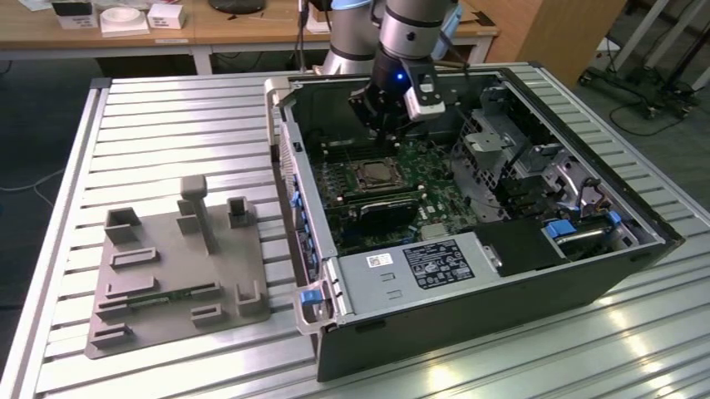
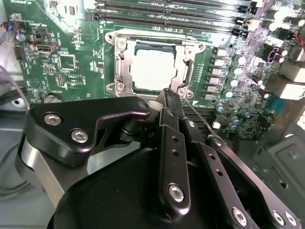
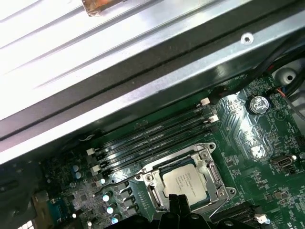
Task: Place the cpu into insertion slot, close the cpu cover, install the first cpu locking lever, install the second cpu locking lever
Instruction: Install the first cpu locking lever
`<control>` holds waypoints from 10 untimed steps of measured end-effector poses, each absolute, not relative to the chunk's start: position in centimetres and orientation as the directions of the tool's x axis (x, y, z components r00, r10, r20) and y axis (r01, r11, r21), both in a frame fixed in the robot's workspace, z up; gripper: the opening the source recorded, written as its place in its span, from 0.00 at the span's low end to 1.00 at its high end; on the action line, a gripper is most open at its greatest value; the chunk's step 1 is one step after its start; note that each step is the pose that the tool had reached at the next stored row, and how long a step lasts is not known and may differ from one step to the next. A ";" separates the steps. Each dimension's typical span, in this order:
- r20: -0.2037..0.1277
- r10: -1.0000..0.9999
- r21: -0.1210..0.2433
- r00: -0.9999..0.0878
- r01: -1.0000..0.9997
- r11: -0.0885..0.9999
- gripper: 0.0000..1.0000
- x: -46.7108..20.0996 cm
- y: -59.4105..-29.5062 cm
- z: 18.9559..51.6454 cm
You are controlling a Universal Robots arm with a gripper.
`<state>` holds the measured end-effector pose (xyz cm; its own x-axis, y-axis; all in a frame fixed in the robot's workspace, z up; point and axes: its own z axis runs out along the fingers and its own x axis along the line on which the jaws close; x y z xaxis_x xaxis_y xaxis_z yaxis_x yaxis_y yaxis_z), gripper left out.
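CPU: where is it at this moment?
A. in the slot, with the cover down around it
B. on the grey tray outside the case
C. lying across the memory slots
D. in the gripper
A: the cpu lies flat inside the window of the lowered cover, and the gripper is at the cover's edge, not on it.

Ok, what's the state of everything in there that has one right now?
cpu: seated flat, showing through the cover's window.
cpu cover: down, lying flat around the cpu.
tool: shut, tips at the cover's edge.
computer case: lying on its side, open on top.
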<state>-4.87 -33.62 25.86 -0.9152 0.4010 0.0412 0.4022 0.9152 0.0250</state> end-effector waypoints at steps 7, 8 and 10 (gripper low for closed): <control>0.042 0.306 0.027 -0.951 0.308 0.951 0.10 -4.9 -33.6 26.0; 0.042 0.288 0.027 -0.957 0.289 0.957 0.10 -4.9 -33.6 26.0; 0.042 0.253 0.027 -0.966 0.255 0.967 0.10 -4.9 -33.6 26.0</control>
